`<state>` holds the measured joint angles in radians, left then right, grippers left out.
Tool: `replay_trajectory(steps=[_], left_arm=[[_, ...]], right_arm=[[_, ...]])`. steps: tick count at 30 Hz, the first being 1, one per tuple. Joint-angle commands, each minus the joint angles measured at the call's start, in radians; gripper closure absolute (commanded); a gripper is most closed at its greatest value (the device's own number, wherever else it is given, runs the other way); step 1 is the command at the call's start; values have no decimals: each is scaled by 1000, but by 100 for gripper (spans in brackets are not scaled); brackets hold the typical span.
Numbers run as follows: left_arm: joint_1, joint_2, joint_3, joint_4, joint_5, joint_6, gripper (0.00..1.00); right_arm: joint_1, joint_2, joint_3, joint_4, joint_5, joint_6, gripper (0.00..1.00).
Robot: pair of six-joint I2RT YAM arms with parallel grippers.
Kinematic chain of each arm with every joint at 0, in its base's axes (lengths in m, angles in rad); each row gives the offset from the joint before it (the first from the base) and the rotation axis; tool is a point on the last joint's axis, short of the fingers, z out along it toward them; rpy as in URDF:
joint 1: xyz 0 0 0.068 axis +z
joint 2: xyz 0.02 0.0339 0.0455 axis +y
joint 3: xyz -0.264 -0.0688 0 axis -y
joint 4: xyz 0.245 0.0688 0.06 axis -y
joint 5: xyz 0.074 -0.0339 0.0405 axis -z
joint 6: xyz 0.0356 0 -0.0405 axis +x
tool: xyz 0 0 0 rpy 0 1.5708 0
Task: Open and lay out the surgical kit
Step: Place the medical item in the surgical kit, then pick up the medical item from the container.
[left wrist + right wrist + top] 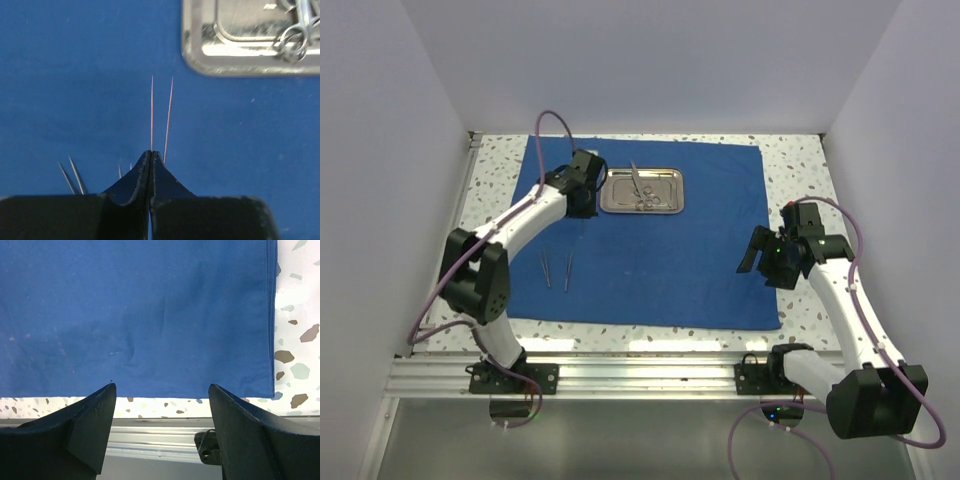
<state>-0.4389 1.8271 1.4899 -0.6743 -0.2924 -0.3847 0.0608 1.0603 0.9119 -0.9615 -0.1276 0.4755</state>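
outward, tweezers [152, 115] jut from pinching left gripper [151, 152].

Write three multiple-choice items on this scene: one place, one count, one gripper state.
1. The steel tray sits: A on the blue cloth; B on bare table; C in a gripper.
2. Loose tweezers on the cloth number: A one; B two; C four.
3. The right gripper is: A shut on the cloth; B shut on the tray; C open, empty.
Key: 1A, cloth shows all round the tray. 2B, two pairs lie side by side on the cloth. 3C, its fingers stand wide apart with nothing between them.
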Motion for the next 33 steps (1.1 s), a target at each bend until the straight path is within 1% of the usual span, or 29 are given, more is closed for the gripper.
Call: replay_trajectory(steps=[1,3,5,7,8,9,11,12,13,15,18,20,23,26,27,28,29,30,31,32,33], left_arm=[[2,-116,-228,48,-27,-45,100],[2,-170,-299,53,-34,-57,100],[2,-192,-382,62,-47,-77,100],[2,-207,-427,71,-56,-91,100],[2,-210,-433,71,-62,-94,98],[2,-210,-434,73,-62,-97,77],[2,-216,-424,76,-65,-108,55],[2,-222,-418,78,-65,-109,28],[2,-227,-399,81,-65,-115,15],[2,-241,-378,85,-63,-118,5],[2,-262,-332,97,-57,-115,2],[2,-267,-297,111,-57,-96,2],[8,-250,-223,78,-86,-66,4],[20,-239,-154,38,-67,-51,5],[23,-239,-142,27,-51,-49,5],[25,-242,-125,12,-33,-48,5],[25,-258,-120,7,2,-49,4],[25,-268,-123,5,18,-51,2],[25,-282,-147,22,38,-54,0],[25,-310,-163,34,76,-52,0],[26,-319,-189,38,90,-59,0]], right_arm=[[5,-6,-8,35,-50,-28,21],[4,-3,-10,37,-55,-31,21],[4,-2,-10,35,-63,-34,21],[4,-5,-11,33,-64,-37,21],[4,-6,-11,33,-69,-37,21],[4,-10,-11,33,-69,-37,21],[4,-10,-10,29,-72,-40,21],[5,-11,-8,27,-72,-40,21],[5,-10,-7,26,-72,-41,21],[4,-6,2,23,-66,-40,21],[5,-2,39,23,-60,-34,22],[4,1,68,62,-85,-14,22],[5,27,110,104,-118,44,21],[30,76,168,200,-179,97,21],[72,93,211,254,-175,110,21],[104,149,244,270,-140,132,21],[141,185,336,277,-117,132,20],[219,237,394,270,-87,130,21],[258,342,459,251,-49,112,21],[314,415,605,198,4,103,24],[332,479,683,166,25,88,25]])
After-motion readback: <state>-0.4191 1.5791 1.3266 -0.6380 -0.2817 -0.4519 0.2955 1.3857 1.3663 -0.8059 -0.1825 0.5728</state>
